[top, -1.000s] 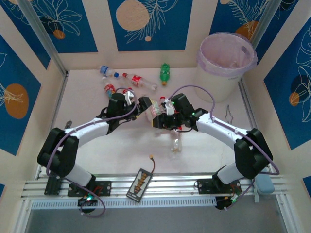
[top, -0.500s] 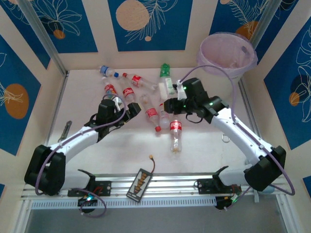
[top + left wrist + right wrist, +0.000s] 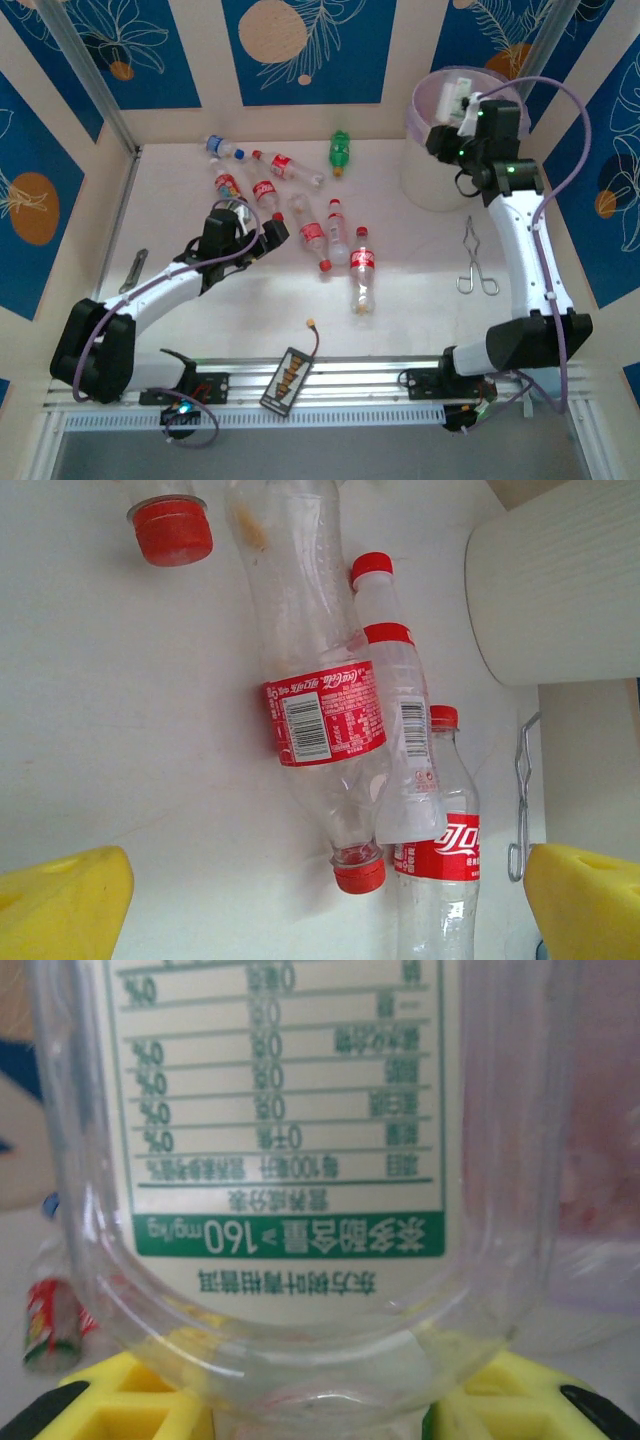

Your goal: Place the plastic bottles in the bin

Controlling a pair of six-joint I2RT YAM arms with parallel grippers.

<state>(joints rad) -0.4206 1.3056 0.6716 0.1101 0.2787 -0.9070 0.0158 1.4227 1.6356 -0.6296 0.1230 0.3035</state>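
White, lilac-lined bin (image 3: 430, 175) sits below the right gripper (image 3: 462, 100), whose yellow fingers (image 3: 130, 1405) clamp a clear green-labelled bottle (image 3: 290, 1160). The left gripper (image 3: 325, 900) gapes wide; red-labelled bottles (image 3: 325, 725) lie between and beyond its fingers.

Looks like a robotics lab test booth, not anyone's home: white tabletop (image 3: 400, 250) boxed in by cream panels with blue leaf-print posters (image 3: 310, 50), left arm (image 3: 160, 285) and right arm (image 3: 530, 250) bolted to an aluminium rail (image 3: 350, 380) along the near edge, purple cables trailing off both.
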